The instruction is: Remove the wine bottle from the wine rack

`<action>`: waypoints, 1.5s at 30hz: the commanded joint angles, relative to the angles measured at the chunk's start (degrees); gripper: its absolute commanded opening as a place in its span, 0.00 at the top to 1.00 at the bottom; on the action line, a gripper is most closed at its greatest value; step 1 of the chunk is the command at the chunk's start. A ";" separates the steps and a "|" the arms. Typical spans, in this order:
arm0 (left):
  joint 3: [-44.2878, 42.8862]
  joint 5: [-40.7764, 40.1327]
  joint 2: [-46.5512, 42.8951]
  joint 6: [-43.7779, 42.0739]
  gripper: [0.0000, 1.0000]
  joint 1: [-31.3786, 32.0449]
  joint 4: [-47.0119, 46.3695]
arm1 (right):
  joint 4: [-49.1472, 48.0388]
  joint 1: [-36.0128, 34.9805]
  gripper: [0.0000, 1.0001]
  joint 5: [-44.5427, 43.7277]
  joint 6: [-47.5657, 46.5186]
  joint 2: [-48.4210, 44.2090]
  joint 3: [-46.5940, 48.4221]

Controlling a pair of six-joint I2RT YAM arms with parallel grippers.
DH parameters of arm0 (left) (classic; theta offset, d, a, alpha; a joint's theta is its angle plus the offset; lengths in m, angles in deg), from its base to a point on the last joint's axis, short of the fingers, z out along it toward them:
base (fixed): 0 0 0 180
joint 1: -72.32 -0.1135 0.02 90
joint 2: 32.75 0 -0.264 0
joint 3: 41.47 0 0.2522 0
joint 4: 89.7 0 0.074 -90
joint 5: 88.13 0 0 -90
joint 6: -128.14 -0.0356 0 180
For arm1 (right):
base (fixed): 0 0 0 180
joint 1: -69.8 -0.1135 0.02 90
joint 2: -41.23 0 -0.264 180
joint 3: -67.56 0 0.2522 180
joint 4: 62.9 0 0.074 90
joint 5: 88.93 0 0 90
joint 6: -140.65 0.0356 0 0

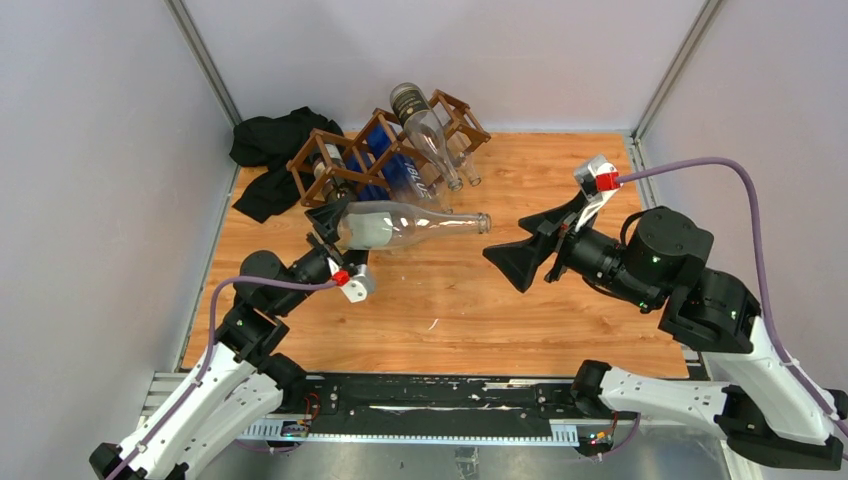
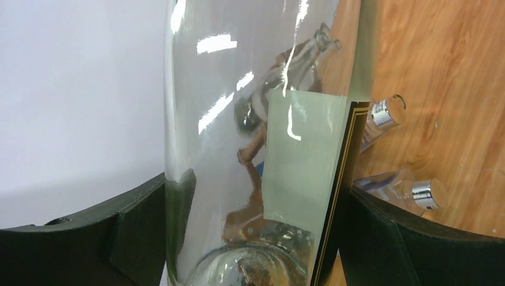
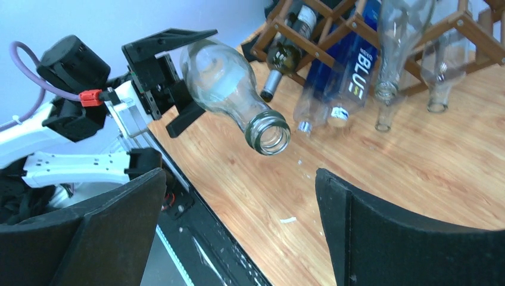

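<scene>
A clear wine bottle [image 1: 400,226] with a pale label hangs level above the table in front of the wine rack [image 1: 340,150], its open mouth pointing right. My left gripper [image 1: 335,225] is shut on its thick base end. In the left wrist view the glass body [image 2: 256,119] fills the gap between both black fingers [image 2: 137,226]. My right gripper [image 1: 508,238] stands wide open just right of the bottle's mouth, holding nothing. The right wrist view shows the bottle [image 3: 238,89] ahead, apart from the right gripper [image 3: 238,226], with the brown lattice rack [image 3: 333,24] behind.
The rack holds a blue bottle [image 1: 400,170], a clear bottle [image 1: 425,130] and a dark bottle [image 1: 330,175], necks toward the table. A black cloth [image 1: 270,150] lies at the back left. Grey walls close in the wooden table [image 1: 450,310].
</scene>
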 commanded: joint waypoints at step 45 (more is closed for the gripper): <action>-12.53 3.92 0.17 25.03 1.00 0.25 -1.68 | -74.65 -0.93 0.39 5.82 -3.38 14.87 -20.67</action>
